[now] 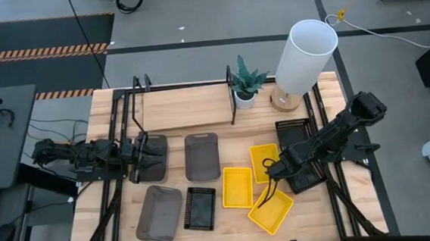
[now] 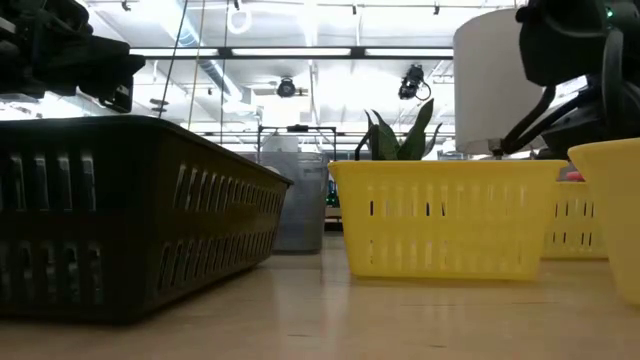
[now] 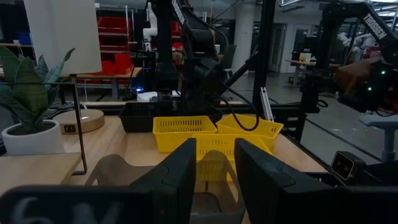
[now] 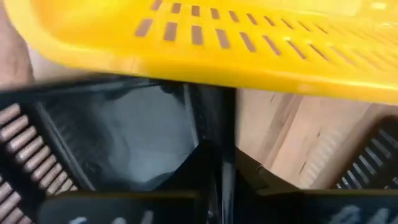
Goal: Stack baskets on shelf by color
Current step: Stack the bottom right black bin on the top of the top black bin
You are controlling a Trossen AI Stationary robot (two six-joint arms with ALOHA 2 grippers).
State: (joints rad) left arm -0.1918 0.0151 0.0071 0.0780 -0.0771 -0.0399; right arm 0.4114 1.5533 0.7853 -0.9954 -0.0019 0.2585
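Observation:
The baskets lie on the tabletop in front of the shelf (image 1: 187, 106). Three yellow ones (image 1: 237, 187) (image 1: 266, 162) (image 1: 270, 210) sit right of centre. There are grey ones (image 1: 201, 156) (image 1: 159, 213) and a black one (image 1: 200, 209) to the left. Two more black ones (image 1: 296, 137) (image 1: 308, 176) lie under the right arm. My right gripper (image 1: 275, 168) is closing on the nearer black basket, beside a yellow one (image 4: 205, 37). My left gripper (image 3: 214, 165) is open over a dark grey basket (image 1: 155, 156) at the left; it does not touch it. My right gripper is closing on a side wall of the black basket (image 4: 208, 115) between its two fingers. One finger is on the inside (image 4: 124, 137) and one on the outside. Whether the basket is lifted off the table I cannot tell.
A white plant pot (image 1: 244, 97) and a lamp with a tall white shade (image 1: 305, 53) stand at the shelf's right end. Black posts (image 1: 231, 96) frame the shelf. Bare wood lies along the table's near edge (image 1: 231, 237). Room equipment shows beyond the table.

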